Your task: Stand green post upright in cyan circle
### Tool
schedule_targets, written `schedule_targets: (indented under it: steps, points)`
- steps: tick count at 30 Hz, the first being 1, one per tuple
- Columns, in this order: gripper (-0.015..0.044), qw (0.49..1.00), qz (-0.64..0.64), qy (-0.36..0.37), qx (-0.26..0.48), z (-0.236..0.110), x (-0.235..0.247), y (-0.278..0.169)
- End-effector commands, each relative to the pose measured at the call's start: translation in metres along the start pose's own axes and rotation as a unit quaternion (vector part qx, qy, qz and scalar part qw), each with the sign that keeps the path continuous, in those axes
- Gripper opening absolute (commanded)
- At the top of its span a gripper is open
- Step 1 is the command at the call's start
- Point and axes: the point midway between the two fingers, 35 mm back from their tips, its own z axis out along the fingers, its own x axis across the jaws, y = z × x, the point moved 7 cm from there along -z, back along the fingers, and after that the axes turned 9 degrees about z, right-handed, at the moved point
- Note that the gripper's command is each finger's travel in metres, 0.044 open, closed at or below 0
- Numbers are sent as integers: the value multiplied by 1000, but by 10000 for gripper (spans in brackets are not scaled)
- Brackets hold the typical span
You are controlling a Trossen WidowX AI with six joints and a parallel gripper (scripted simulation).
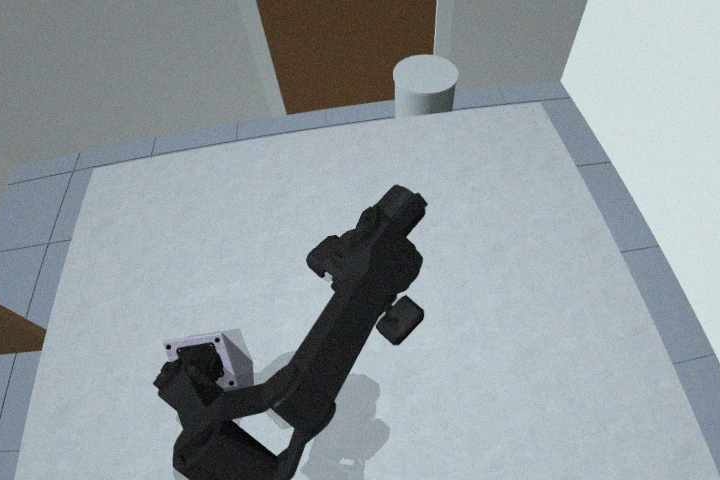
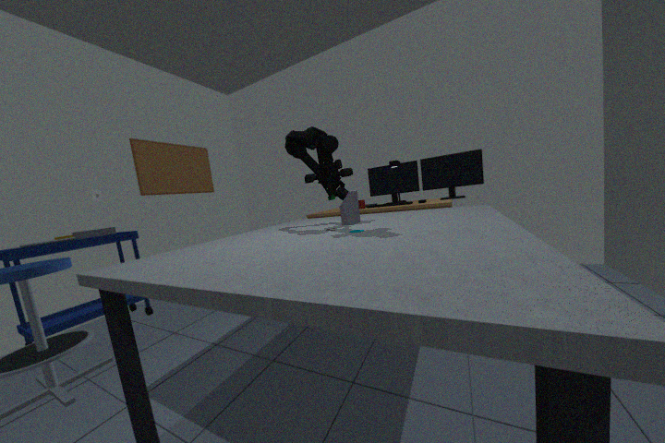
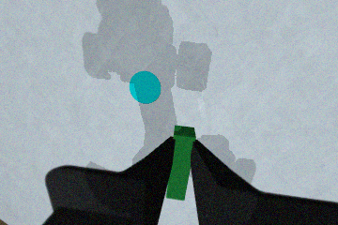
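Observation:
In the wrist view my gripper [image 3: 182, 142] is shut on the green post [image 3: 178, 183], which runs lengthwise between the two dark fingers with its far end sticking out past the tips. The cyan circle [image 3: 145, 87] lies on the white table [image 3: 280, 70] ahead and a little left of the post, inside the arm's shadow. In the exterior view the gripper [image 2: 333, 196] hangs above the table with a green speck at its tip, and the cyan circle [image 2: 356, 230] lies below it, slightly to the right. In the top view the arm [image 1: 366, 271] hides the gripper, the post and the circle.
The arm's grey base block [image 1: 233, 353] [image 2: 349, 209] stands on the table [image 1: 542, 283] [image 2: 448, 271]. A grey cylinder [image 1: 425, 84] stands beyond the far edge. Two monitors [image 2: 425, 174] and a wooden board [image 2: 391, 208] sit behind. A blue cart [image 2: 61, 240] stands to the left.

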Motion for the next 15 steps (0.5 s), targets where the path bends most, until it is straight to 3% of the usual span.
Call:
schedule_targets:
  steps: [1,15]
  points:
    - [22,999,-44,-2,2,1,16,4]
    - [22,985,-170,-14,8,4,58,7]
